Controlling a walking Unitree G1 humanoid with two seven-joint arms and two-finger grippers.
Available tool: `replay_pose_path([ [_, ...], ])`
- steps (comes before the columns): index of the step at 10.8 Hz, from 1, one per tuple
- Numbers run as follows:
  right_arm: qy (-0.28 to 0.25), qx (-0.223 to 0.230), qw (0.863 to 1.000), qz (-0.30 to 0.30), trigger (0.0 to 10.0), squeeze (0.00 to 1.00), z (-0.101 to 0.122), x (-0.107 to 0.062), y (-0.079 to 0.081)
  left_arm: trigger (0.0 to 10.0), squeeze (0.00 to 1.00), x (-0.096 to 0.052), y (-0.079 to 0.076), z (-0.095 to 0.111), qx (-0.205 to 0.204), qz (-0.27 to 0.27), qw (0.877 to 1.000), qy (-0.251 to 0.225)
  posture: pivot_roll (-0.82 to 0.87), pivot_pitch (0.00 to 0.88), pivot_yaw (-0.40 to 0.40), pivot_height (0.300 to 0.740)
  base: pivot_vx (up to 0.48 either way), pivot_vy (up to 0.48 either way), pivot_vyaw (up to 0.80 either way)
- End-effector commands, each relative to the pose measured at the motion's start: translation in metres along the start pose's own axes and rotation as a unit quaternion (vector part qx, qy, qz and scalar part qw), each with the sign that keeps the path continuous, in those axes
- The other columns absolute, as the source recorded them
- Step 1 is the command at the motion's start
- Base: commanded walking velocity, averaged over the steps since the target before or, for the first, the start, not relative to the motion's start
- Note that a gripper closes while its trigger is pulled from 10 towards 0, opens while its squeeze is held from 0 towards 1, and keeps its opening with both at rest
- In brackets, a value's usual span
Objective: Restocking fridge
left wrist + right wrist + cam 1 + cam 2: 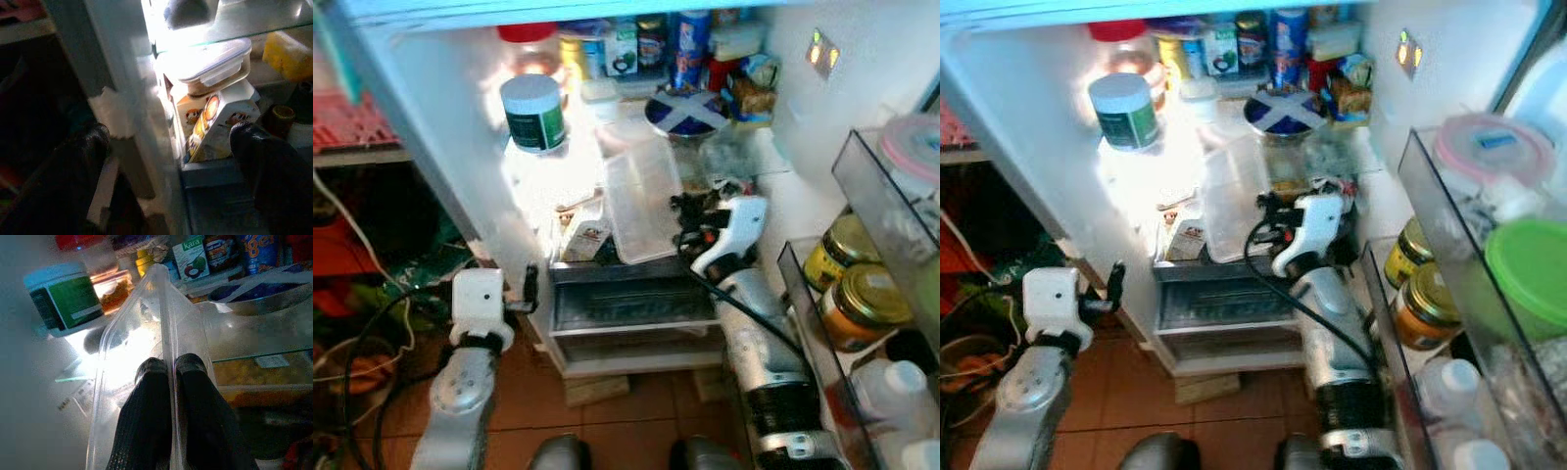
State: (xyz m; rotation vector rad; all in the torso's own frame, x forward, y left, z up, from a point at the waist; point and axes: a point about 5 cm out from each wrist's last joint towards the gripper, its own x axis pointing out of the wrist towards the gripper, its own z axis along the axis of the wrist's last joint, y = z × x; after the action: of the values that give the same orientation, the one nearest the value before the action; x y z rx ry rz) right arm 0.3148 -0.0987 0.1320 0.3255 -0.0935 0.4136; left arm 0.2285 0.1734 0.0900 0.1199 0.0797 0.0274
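Right gripper (171, 367) pinching a clear plastic container (641, 201) at the open fridge (440, 108).

The right gripper's two black fingers (146, 406) are clenched on the thin rim of the clear plastic container, which is held tilted in the air in front of the shelves, right of a small carton (584, 238) and above the grey drawer (631, 304). Farther back on the left stands a white tub with a green label (533, 113); a blue bowl with a white cross (685, 111) sits behind the container, with cartons and cans at the far back. The left gripper (529, 294) hovers low by the fridge's left wall, near the drawer, its fingers (264, 161) spread apart and holding nothing. On the right, the door shelf (808, 313) carries two jars with gold lids (862, 294).
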Motion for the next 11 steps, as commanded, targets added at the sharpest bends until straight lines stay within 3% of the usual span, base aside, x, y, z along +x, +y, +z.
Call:
replay_pose_path([
  [1, -0.009, 0.023, 1.000, -0.008, 10.0, 0.00, 0.003, 0.008, 0.001, 10.0, 0.00, -0.003, 0.004, 0.004, 0.014, -0.001, 1.000, -0.002, 0.08, 0.125, 0.080, 0.740, 0.000, 0.000, 0.00],
  [4, -0.011, 0.043, 0.999, -0.006, 10.0, 0.00, 0.001, 0.020, 0.009, 10.0, 0.00, -0.017, 0.015, 0.004, 0.026, 0.004, 1.000, 0.008, 0.14, 0.150, 0.094, 0.740, 0.000, 0.000, 0.00],
  [11, -0.071, 0.081, 0.987, -0.118, 10.0, 0.00, 0.034, 0.042, -0.024, 10.0, 0.00, -0.020, 0.014, 0.008, 0.027, -0.006, 0.999, 0.016, 0.14, 0.158, 0.105, 0.740, 0.000, 0.000, 0.00],
])
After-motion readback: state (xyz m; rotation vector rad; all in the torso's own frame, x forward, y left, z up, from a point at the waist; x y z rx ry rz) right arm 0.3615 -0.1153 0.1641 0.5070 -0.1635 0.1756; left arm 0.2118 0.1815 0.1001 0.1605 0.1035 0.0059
